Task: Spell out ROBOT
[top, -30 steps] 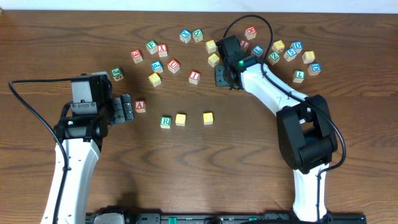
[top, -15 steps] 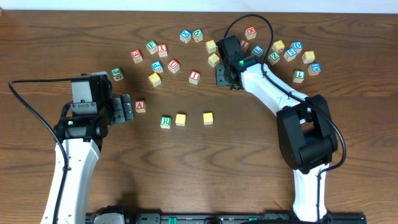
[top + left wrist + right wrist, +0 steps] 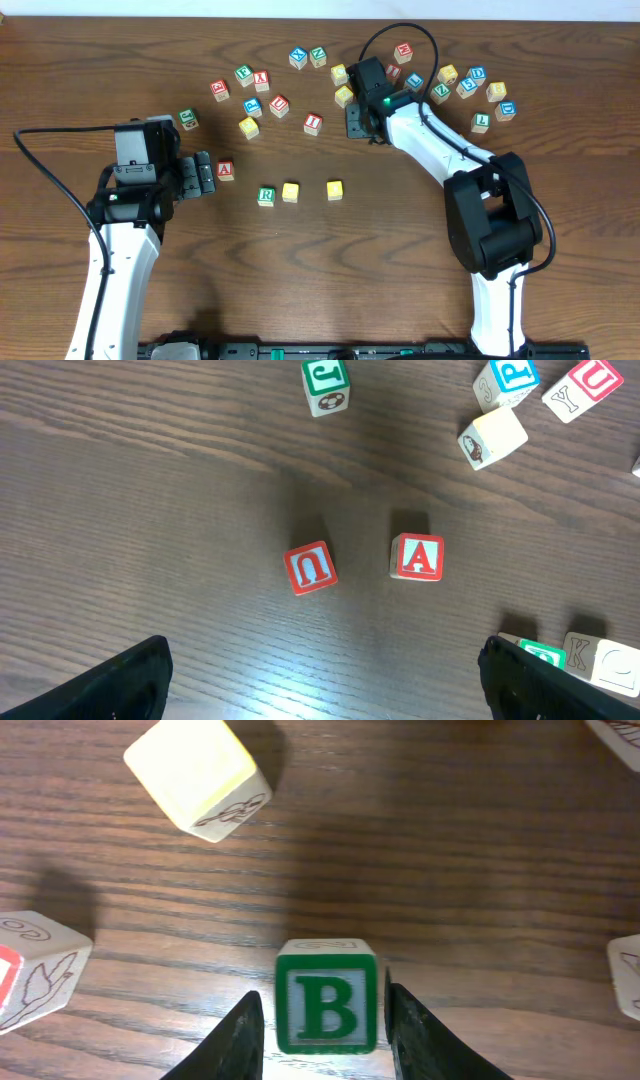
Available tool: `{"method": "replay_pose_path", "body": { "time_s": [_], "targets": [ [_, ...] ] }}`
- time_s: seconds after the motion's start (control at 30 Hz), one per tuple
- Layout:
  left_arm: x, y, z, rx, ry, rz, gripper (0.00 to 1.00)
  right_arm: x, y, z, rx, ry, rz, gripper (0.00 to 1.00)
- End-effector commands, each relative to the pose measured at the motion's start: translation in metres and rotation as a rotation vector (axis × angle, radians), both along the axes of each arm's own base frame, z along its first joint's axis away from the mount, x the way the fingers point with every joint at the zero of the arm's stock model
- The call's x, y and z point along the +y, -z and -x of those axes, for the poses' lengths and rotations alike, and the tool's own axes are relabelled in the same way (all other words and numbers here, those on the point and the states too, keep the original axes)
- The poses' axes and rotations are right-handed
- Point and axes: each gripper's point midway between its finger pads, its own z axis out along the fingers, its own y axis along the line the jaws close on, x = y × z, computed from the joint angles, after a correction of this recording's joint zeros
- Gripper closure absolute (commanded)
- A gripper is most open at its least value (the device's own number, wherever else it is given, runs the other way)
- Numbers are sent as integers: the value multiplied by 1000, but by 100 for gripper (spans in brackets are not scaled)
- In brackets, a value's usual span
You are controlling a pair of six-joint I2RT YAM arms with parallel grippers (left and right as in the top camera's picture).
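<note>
The dark brown wooden worktop [image 3: 300,280] holds many scattered letter cubes [image 3: 298,57]. The left gripper [image 3: 207,174] is wide open beside the red A cube [image 3: 226,169], near the green R cube [image 3: 266,195] and the yellow cube [image 3: 290,192] next to it. Only the right wrist view shows the right gripper [image 3: 323,1020] part open around the green B cube [image 3: 327,1005].

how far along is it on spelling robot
Done: the R cube, a yellow cube beside it and, after a gap, another yellow cube lie in a row. Under way: the right gripper is part open around the B cube. Still to do: B into the gap, then a T at the end. The left gripper is open, holding nothing.
</note>
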Motion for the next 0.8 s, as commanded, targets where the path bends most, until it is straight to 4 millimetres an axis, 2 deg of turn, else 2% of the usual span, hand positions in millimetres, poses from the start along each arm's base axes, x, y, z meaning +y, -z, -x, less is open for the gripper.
{"method": "replay_pose_path", "body": {
  "time_s": [0.0, 0.77],
  "targets": [
    [2, -11, -5, -26, -1, -6, 4, 4, 14, 3, 12, 5, 18, 65],
    [2, -11, -5, -26, -1, -6, 3, 1, 15, 0, -6, 29, 37, 68]
  ]
}}
